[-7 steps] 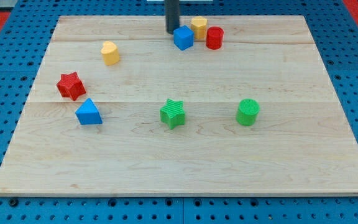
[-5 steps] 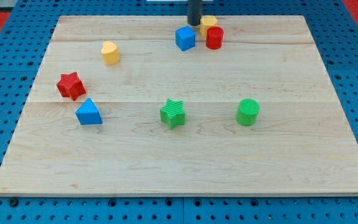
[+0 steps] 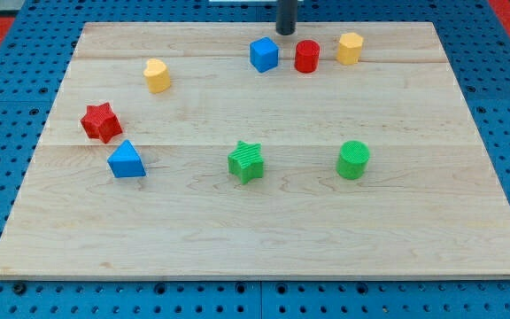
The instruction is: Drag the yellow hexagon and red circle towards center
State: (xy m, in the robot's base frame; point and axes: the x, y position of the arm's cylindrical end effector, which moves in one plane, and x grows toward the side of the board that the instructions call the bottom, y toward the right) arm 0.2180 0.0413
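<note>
The yellow hexagon (image 3: 350, 48) stands near the board's top edge, right of centre. The red circle (image 3: 306, 56) stands just to its left, apart from it. The blue cube (image 3: 263, 54) is left of the red circle. My tip (image 3: 286, 33) is at the view's top, above and between the blue cube and the red circle, touching neither. It is well left of the yellow hexagon.
A yellow heart (image 3: 157, 75) lies at upper left. A red star (image 3: 101, 121) and a blue triangle (image 3: 126, 160) lie at left. A green star (image 3: 246, 161) and a green circle (image 3: 353, 159) lie mid-board. The wooden board (image 3: 255, 239) sits on blue pegboard.
My tip moved right along the top edge from beside the blue cube. The yellow hexagon slid right, away from the red circle. The other blocks kept their places.
</note>
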